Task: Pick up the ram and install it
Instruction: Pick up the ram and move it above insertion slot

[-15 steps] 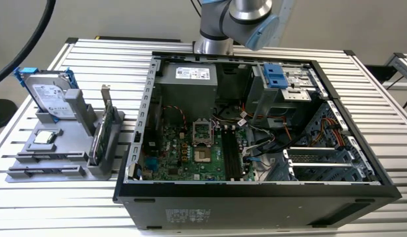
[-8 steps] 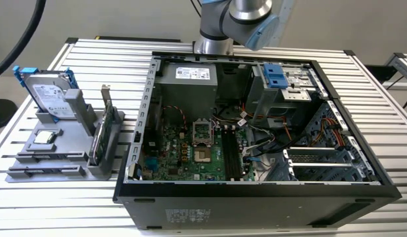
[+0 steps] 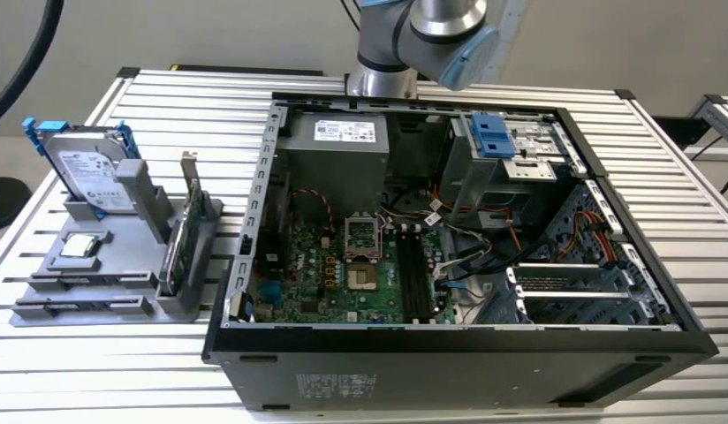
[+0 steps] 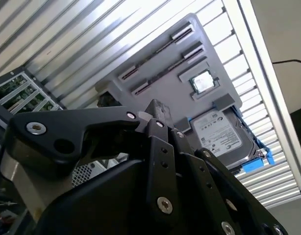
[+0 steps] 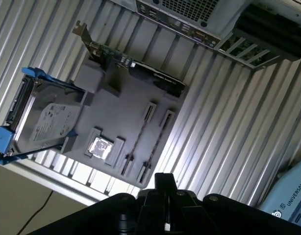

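Computer case [image 3: 458,371] sits on the tabletop [image 3: 163,97]; holder [image 3: 105,265] just beside it, on the exterior view's left; hard drive [image 3: 91,172] stands at the holder's back; chip [image 3: 81,246] lies before it; card [image 3: 181,238] upright on the case side.

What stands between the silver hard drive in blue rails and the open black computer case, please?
In the exterior view, a green card with a metal bracket stands upright on the grey holder between them.
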Robot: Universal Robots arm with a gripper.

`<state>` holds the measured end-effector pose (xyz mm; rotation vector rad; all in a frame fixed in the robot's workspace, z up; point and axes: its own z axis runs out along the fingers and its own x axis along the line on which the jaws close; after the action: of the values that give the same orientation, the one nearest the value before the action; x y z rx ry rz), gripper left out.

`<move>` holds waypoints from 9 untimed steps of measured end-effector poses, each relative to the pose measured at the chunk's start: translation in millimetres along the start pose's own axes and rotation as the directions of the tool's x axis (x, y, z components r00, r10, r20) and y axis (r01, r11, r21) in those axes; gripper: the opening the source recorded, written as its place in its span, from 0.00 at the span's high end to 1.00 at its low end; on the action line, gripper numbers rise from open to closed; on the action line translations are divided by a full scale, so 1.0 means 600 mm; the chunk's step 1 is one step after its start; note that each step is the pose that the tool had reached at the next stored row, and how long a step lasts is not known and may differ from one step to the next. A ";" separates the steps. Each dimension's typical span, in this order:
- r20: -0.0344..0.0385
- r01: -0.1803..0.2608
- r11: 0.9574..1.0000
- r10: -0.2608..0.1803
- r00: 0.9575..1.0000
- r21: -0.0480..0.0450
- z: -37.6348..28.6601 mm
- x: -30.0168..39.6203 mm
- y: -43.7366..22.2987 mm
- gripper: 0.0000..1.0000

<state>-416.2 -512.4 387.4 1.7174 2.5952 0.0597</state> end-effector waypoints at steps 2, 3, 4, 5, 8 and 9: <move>0.001 -0.020 1.000 0.020 1.000 0.000 0.000 0.000 0.000 1.00; 0.002 -0.033 0.999 0.033 0.999 0.000 0.000 0.000 0.000 1.00; 0.002 -0.047 0.999 0.047 0.999 0.000 0.000 0.000 0.000 1.00; 0.003 -0.061 0.998 0.061 0.998 0.000 0.000 0.000 0.000 1.00; 0.005 -0.104 0.995 0.104 0.995 0.000 0.000 0.000 0.000 1.00; 0.006 -0.118 0.993 0.118 0.993 0.000 0.000 0.000 0.000 1.00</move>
<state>-416.3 -512.4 387.3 1.8670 2.4870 0.0569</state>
